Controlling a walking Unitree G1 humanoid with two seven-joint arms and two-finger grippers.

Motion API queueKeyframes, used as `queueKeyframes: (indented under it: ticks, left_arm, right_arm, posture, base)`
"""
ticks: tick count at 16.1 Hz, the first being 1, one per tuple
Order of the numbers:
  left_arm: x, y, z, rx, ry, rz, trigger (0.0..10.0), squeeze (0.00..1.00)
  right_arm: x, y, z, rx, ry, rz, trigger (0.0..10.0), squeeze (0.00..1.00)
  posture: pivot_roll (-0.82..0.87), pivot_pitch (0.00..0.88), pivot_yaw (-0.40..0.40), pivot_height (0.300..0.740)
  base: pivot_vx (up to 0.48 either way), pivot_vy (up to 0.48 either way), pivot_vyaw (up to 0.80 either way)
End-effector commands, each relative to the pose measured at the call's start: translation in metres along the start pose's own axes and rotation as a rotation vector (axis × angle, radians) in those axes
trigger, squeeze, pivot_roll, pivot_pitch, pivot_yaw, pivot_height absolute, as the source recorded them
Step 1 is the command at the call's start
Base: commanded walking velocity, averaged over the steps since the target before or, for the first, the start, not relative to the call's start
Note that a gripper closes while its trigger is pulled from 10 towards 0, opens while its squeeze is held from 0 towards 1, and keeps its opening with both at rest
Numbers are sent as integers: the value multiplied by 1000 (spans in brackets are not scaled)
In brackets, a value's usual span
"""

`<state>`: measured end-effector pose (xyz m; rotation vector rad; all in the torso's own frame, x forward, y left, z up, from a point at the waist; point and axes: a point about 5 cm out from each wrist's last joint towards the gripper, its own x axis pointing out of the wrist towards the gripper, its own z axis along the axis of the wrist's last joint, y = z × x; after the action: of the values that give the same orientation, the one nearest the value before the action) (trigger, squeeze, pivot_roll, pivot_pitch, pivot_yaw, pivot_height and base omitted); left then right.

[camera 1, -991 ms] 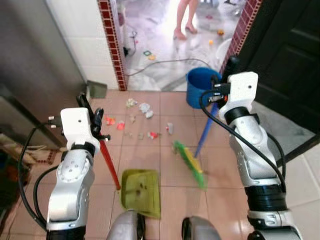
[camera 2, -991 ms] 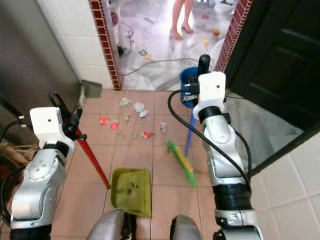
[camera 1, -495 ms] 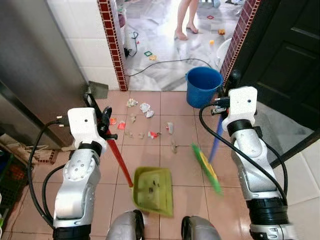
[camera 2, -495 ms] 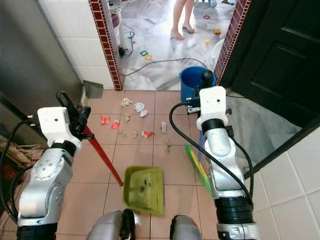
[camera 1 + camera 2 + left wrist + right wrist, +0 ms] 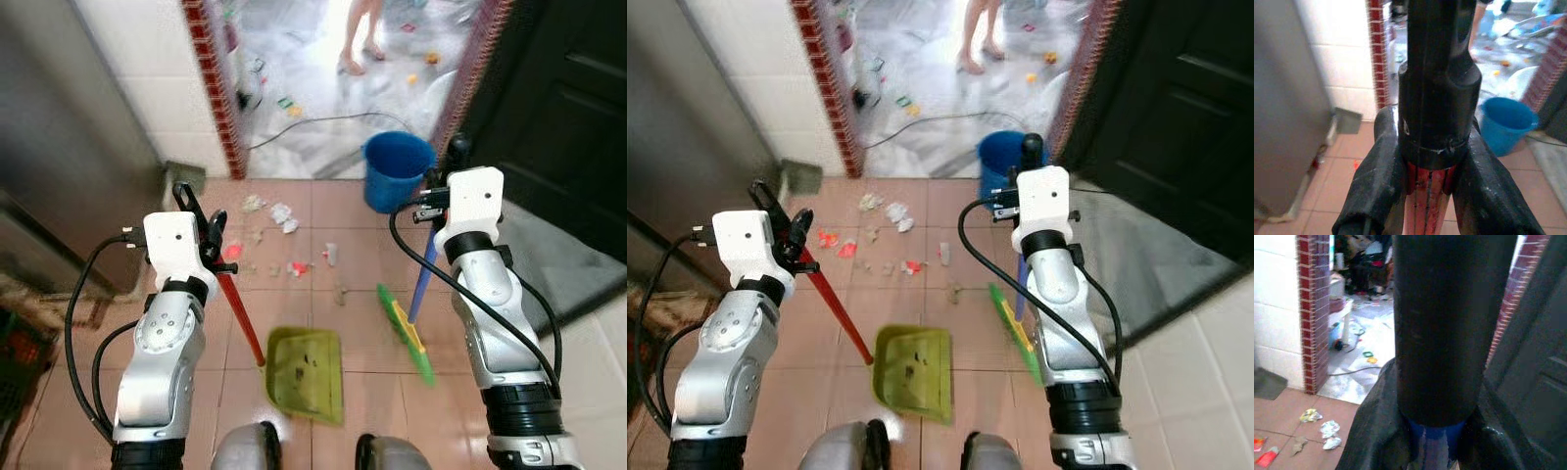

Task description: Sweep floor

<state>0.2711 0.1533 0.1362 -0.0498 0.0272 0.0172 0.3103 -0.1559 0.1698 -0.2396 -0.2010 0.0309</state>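
Observation:
My left gripper (image 5: 202,227) is shut on the red handle (image 5: 241,319) of a green dustpan (image 5: 306,374) that rests on the pink tiles just ahead of my feet. In the left wrist view its fingers (image 5: 1375,182) clamp the red handle (image 5: 1427,208) below a black cap. My right gripper (image 5: 449,168) is shut on the black top of a broom's blue handle (image 5: 422,282). The green broom head (image 5: 405,333) sits on the floor right of the dustpan. Scattered litter (image 5: 298,266) lies on the tiles beyond both, with white scraps (image 5: 285,212) nearer the doorway.
A blue bucket (image 5: 397,168) stands at the doorway threshold, close behind the broom handle. A brick-edged doorway (image 5: 208,78) opens onto a littered room where a person's legs (image 5: 361,39) stand. A dark door (image 5: 558,108) is on the right, a grey cabinet (image 5: 69,147) on the left.
The broom head has slid right and back toward me, away from the litter. The dustpan has shifted right, toward the middle. One scrap now lies left of the broom head.

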Motion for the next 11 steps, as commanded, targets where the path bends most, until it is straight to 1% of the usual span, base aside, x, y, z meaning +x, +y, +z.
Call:
queueKeyframes:
  ticks: [1, 3, 6, 7, 8, 11]
  left_arm:
    - [5, 13, 7, 106, -62, 38, 10000, 0]
    - [8, 22, 5, 138, -61, 69, 10000, 0]
    - [8, 24, 3, 151, -69, 101, 10000, 0]
    - [9, 21, 2, 146, -70, 109, 10000, 0]
    - [11, 15, 1, 134, -72, 85, 10000, 0]
    - [16, 8, 2, 115, -71, 53, 10000, 0]
  right_arm:
    - [-2, 2, 0, -25, -25, 5, 10000, 0]
    - [-4, 2, -9, -13, 6, 0, 10000, 0]
    - [-1, 4, -10, -13, 12, 2, 10000, 0]
    - [2, 3, -9, -17, 7, -6, 10000, 0]
    - [5, 0, -6, -19, -2, -26, 10000, 0]
    - [3, -4, -7, -30, 2, -51, 10000, 0]
  posture:
    - [-52, 146, 35, 740]
    - [-45, 145, 29, 740]
    - [-47, 143, 34, 740]
    - [-50, 140, 38, 740]
    - [-57, 141, 46, 740]
    - [-64, 154, 49, 740]
  base:
    - [368, 307, 0]
    - [360, 317, 0]
    - [347, 331, 0]
    - [337, 341, 0]
    - [401, 0, 0]
    - [357, 0, 0]
